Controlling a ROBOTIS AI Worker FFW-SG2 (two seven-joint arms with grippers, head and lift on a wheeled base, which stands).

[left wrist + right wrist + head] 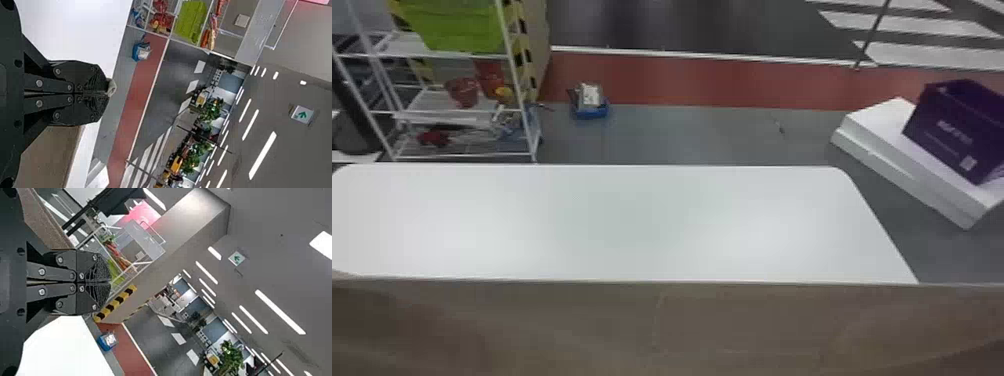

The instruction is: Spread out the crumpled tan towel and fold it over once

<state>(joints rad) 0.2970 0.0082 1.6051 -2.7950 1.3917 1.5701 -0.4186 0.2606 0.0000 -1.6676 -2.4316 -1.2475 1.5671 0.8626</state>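
Spreading looks nearly done: tan towel (732, 325) hangs wide across desk (642, 220) near side, left gripper (106, 93) pinching it, right gripper (109, 282) likely too; one fold remains.

Black wrist housing (9, 129), silver screws (39, 83), black fingers (100, 271) (finely ridged).

Far beyond my left claw (107, 93), long ceiling lamps (262, 154) burn hard white against a dimmer grey ceiling (297, 58). More of them glare well past my right claw (110, 282), and a reddish-pink glow (143, 213) lights a patch beyond it. The tabletop (632, 200) behind each claw washes out to nearly blank white; from my head, I see two soft pools of glare on it. The towel (732, 325) looks duller, its shadows soft-edged. My black claws stay dark, except for small glints on their screws (39, 83).
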